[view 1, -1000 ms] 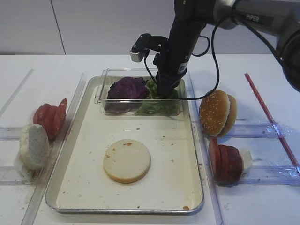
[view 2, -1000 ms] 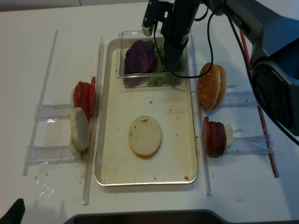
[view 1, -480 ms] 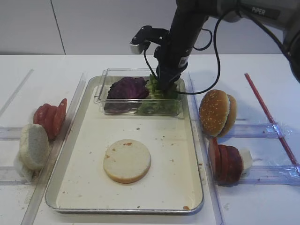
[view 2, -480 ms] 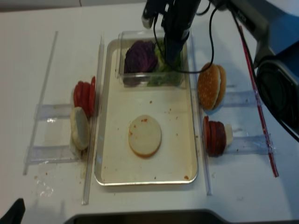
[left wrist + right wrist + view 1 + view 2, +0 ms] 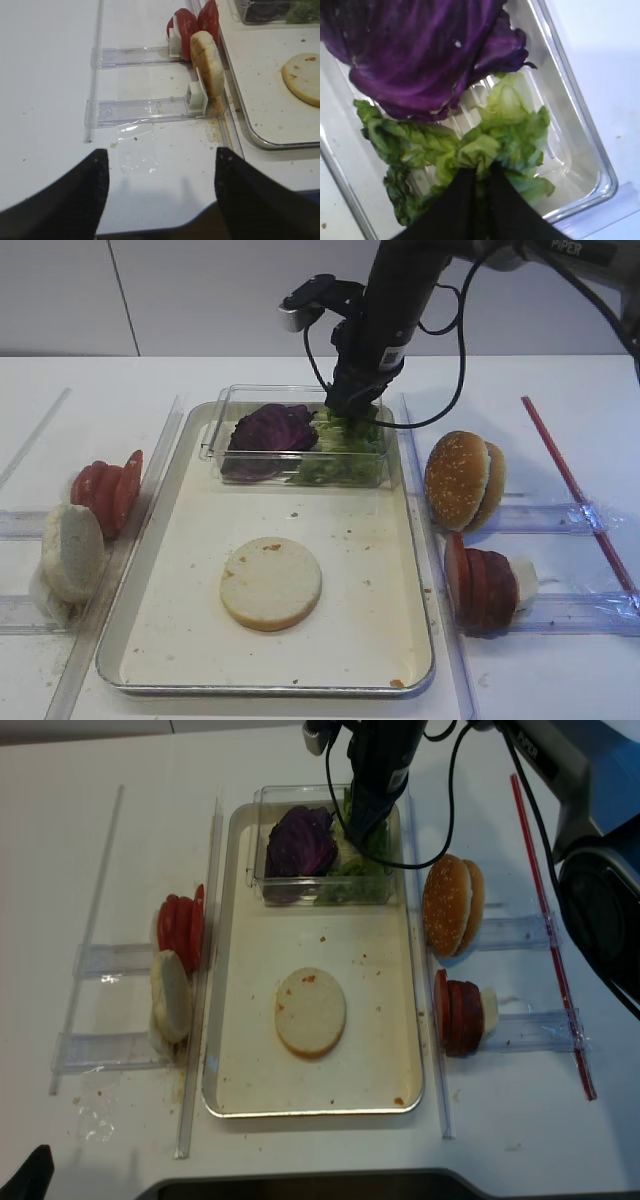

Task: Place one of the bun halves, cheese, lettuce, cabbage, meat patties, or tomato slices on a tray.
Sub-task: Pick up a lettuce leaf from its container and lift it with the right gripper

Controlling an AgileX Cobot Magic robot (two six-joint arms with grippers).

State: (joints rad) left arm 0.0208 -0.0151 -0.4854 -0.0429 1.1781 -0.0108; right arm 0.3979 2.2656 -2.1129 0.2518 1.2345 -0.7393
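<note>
Right gripper (image 5: 479,187) fingers pinched shut on lettuce (image 5: 495,142) above clear box (image 5: 215,430), beside cabbage (image 5: 272,428). Left gripper (image 5: 159,197) fingers spread wide over table.

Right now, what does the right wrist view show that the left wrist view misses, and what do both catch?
Only the right wrist view shows the right hand shut on the lettuce, raised over the clear box, with the cabbage close by. Only the left wrist view shows the open left hand, the tomato slices, an upright bun half and the flat bun half on the tray. Both catch the box holding the greens.
</note>
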